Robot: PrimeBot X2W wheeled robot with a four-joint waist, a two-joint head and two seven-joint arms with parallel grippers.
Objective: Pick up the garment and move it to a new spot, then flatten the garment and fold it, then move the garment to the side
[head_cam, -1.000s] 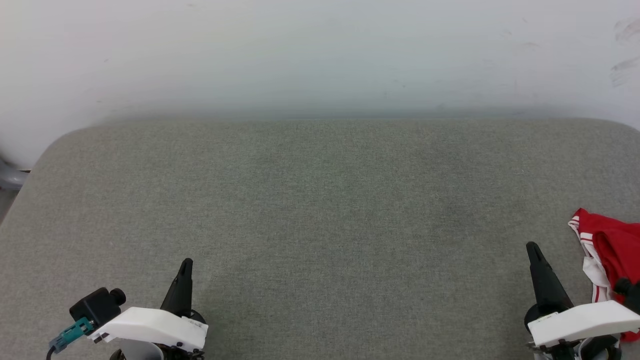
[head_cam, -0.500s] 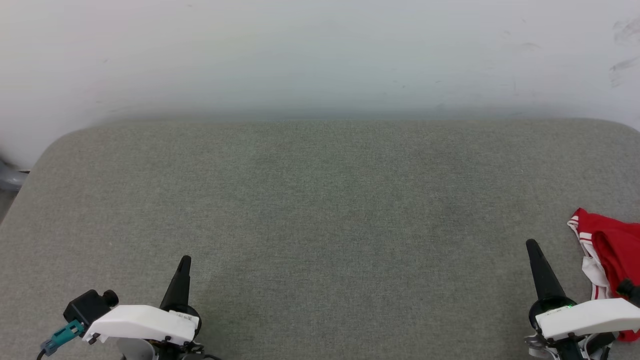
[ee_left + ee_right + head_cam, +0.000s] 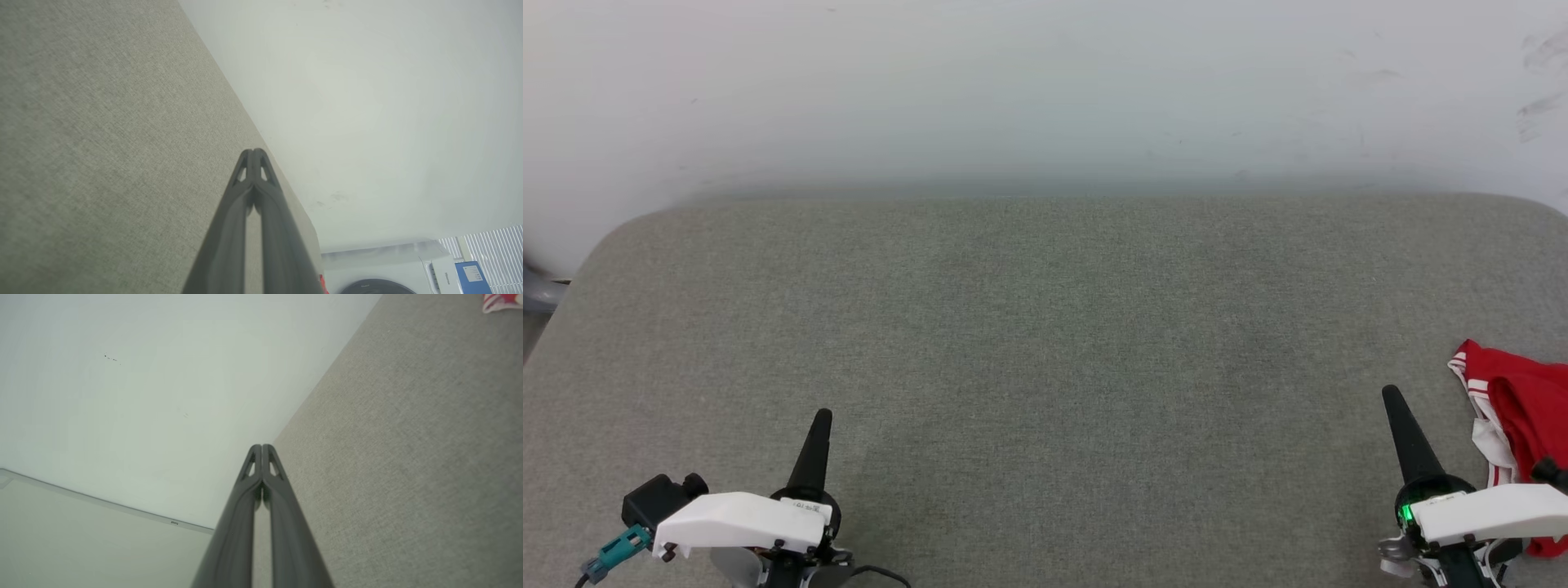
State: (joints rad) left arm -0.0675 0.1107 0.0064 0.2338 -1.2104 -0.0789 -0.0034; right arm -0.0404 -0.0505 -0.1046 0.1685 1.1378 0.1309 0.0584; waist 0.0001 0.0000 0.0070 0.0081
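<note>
The red thin-fabric jersey with white panels and red-white stripe trim (image 3: 1521, 398) is lying rumpled at the far right of the grey woven padded table (image 3: 1045, 327), running out past the head view's right edge, so how much of it is folded or bunched cannot be told. That placement is fitting both a heap waiting to be picked up and a garment already set aside. Just beside it, apart from the cloth, the right gripper (image 3: 1393, 400) is hovering with its two long dark fingers pressing tip to tip, holding nothing; its wrist view is catching a corner of the jersey (image 3: 499, 303) well off to one side. The left gripper (image 3: 823, 418) is sitting well apart at the lower left, likewise closed and empty, pointing toward the pale wall (image 3: 1045, 82). Any handling from here is risking trouble: the thin fabric is sitting close to the table's right side and could be dragged off it, a pinch could be catching only one layer and letting the rest trail, and closed fingers would be shoving the cloth rather than gripping it.
</note>
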